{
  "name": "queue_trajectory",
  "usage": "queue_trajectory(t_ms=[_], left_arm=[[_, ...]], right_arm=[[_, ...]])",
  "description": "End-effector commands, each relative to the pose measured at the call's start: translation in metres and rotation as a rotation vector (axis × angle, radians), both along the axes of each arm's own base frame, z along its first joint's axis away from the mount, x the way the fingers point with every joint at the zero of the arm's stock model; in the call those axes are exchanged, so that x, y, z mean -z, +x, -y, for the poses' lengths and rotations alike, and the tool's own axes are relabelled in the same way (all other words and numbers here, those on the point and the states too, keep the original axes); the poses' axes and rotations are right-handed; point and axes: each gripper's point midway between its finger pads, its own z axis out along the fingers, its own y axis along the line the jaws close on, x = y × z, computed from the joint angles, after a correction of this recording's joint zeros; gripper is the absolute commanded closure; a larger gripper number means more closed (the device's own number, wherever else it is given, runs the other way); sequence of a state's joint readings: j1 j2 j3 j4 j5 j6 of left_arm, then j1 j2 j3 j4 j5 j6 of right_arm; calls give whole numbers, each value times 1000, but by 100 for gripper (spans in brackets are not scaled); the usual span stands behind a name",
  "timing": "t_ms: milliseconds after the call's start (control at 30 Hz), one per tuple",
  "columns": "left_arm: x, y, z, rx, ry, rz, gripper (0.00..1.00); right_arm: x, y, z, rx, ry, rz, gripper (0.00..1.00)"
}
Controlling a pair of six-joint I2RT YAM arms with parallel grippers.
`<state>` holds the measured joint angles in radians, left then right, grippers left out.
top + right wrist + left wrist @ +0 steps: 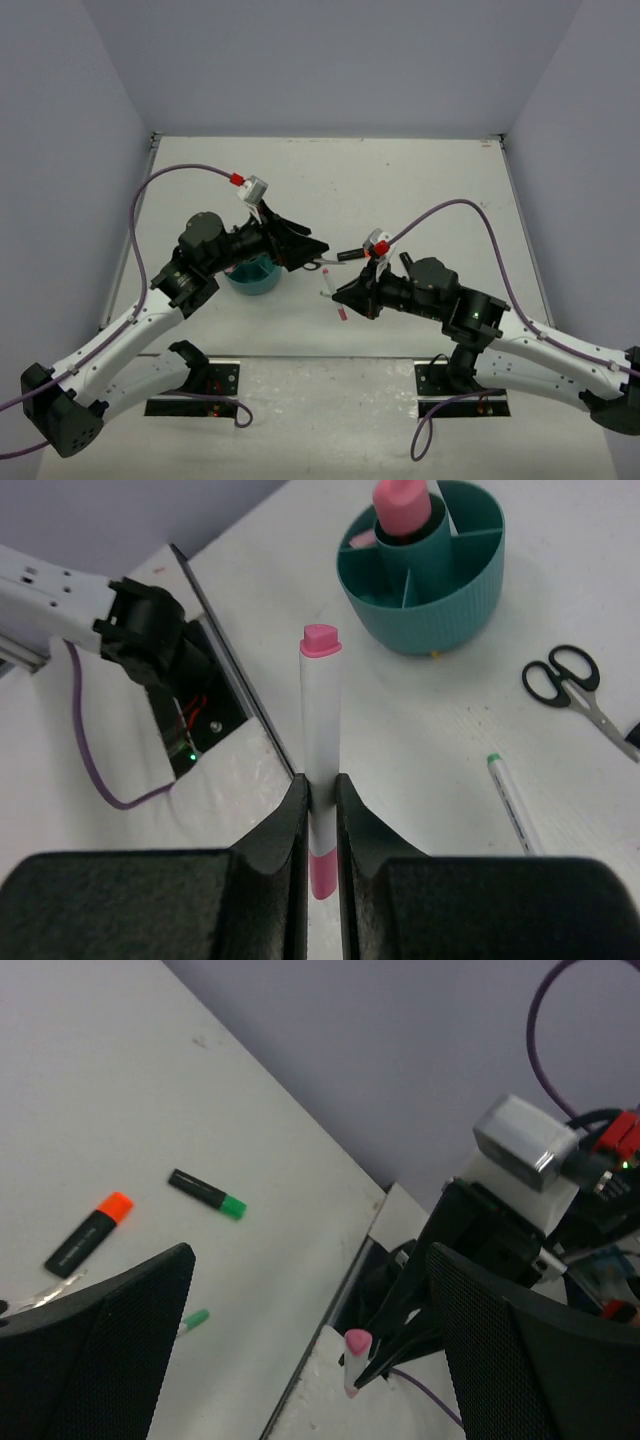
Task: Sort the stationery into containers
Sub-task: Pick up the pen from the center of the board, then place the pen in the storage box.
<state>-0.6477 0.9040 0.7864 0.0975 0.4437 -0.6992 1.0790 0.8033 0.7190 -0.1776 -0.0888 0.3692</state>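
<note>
- Pink-capped pen, white in the barrel, is clamped between the two fingers of the right claw. They press its lower barrel, the cap points to 12 o'clock in the right wrist view, and a pink end shows below the grip.
- Teal organizer sits on the desk at 1 o'clock from the pink-capped pen, apart from it. A pink tube stands upright in its middle compartment.
- Black-handled scissors lie flat at 3 o'clock from the pen's cap, and a green-tipped white pen lies at 4 o'clock.
- Left claw is spread wide with nothing between its fingers. In its own view an orange-capped highlighter lies at 9 o'clock and a green-capped highlighter at 10 o'clock.
- From above, the left claw is at 2 o'clock of the organizer and the right claw at 3 o'clock.
</note>
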Motion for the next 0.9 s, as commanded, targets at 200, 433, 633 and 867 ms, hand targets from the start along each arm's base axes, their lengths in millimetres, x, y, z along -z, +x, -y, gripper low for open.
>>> queue_trajectory(t_ms=[200, 433, 633, 867], left_arm=[[-51, -80, 45, 429, -220, 121, 20], [-33, -72, 60, 433, -172, 56, 74], [-32, -62, 64, 393, -121, 50, 100], [11, 76, -22, -541, 279, -2, 100]], right_arm=[[-58, -5, 7, -16, 179, 129, 100], [-66, -6, 15, -4, 187, 150, 100], [-61, -3, 20, 18, 171, 152, 84], [-33, 34, 56, 318, 92, 123, 1]])
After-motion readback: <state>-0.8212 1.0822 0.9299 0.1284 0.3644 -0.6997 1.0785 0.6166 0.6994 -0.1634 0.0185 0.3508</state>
